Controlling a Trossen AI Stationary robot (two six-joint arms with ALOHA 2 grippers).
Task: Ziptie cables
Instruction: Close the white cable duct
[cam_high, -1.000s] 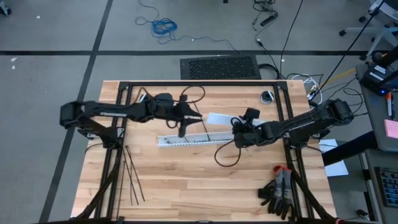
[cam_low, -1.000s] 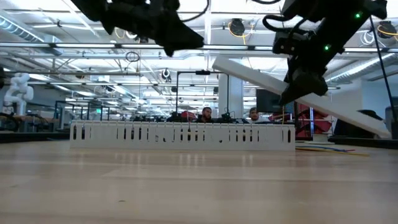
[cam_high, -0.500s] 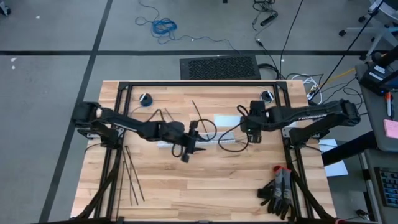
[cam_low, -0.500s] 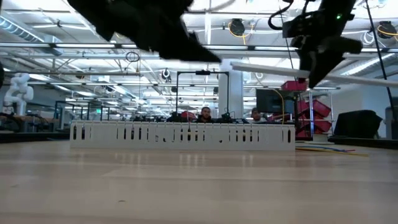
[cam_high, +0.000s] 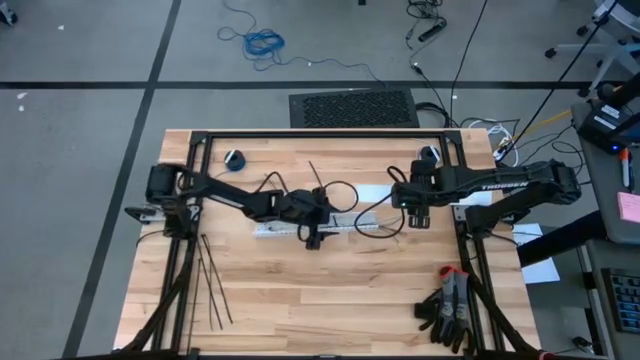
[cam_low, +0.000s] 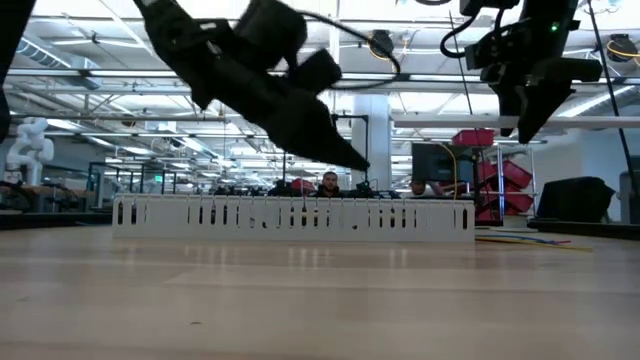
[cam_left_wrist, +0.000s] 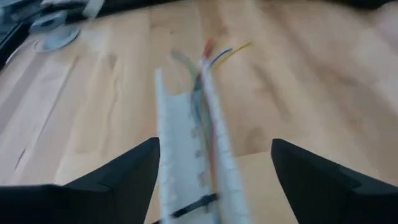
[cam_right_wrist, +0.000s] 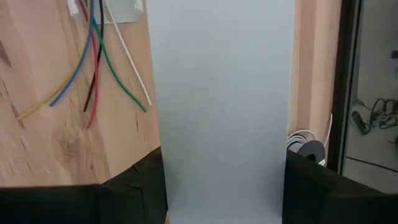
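Note:
A long white slotted duct (cam_high: 280, 228) lies across the table's middle, and the cables (cam_left_wrist: 208, 74) run along inside it. Their coloured ends (cam_right_wrist: 93, 56) fan out onto the wood at its right end. A thin black strip (cam_left_wrist: 193, 205) crosses the duct's top. Several zipties (cam_high: 210, 280) lie by the left near edge. My left gripper (cam_left_wrist: 214, 165) hangs open just above the duct, one finger to each side, touching nothing. My right gripper (cam_high: 415, 210) is farther right and higher, shut on a flat white cover strip (cam_low: 450, 122). My right gripper pinches the white cover strip by its two long edges (cam_right_wrist: 163, 180) between its two fingers, which stand across its width. The fingers come steeply from above. The strip is lifted clear of the table and hangs level (cam_low: 440, 122), running left to right.
Black gloves with red cuffs (cam_high: 450, 305) lie at the near right corner. Two small tape rolls (cam_high: 232, 158) (cam_high: 430, 155) sit near the far edge. A black frame rail (cam_high: 320, 133) borders the far side. Bare wood lies on the near side of the duct.
My left gripper has come down and toward the near edge, from beyond the duct to just over it. My right gripper has risen and drawn toward the table's right edge. The white strip, which slanted down, has tipped to level and now hangs higher.

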